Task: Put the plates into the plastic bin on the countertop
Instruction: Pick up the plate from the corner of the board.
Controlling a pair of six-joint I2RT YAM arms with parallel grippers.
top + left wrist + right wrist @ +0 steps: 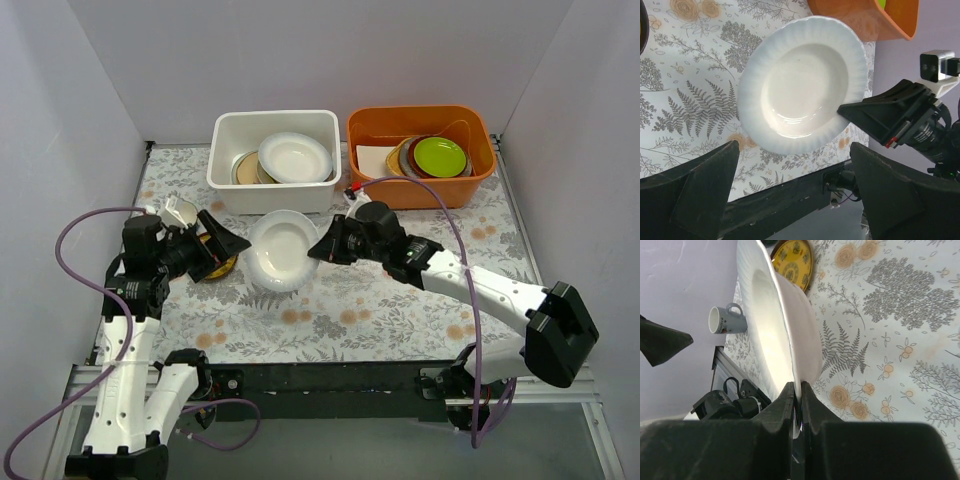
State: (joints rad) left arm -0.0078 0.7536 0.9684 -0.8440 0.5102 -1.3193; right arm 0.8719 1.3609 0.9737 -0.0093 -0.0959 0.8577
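The bin (pixel 224 168) holds plates (pixel 294 156), the orange tub (pixel 420 188) a lime-topped stack (pixel 438 156); the right gripper (pixel 318 250) pinches a white plate (pixel 278 252) by its rim before the bin, the left gripper (pixel 218 250) gapes wide, and only the right wrist view shows the yellow plate (pixel 794 265) plainly.

**R wrist: white plate pinched at rim**

R gripper (pixel 800 390) at btm centre, fingers closed on the rim of a white plate (pixel 775 315) – one finger each side of the thin edge. Plate is deep w/ a ribbed rim, seen almost edge-on, hollow side toward the wall, underside toward the countertop (pixel 890 340). Can't tell if it touches the fern-and-flower cloth. Beyond it, a small yellow patterned plate (pixel 793 265) lies on the cloth nr the countertop's far edge. Grey mug (pixel 725 320) w/ grey handle sits by that edge too – apart from both plates.
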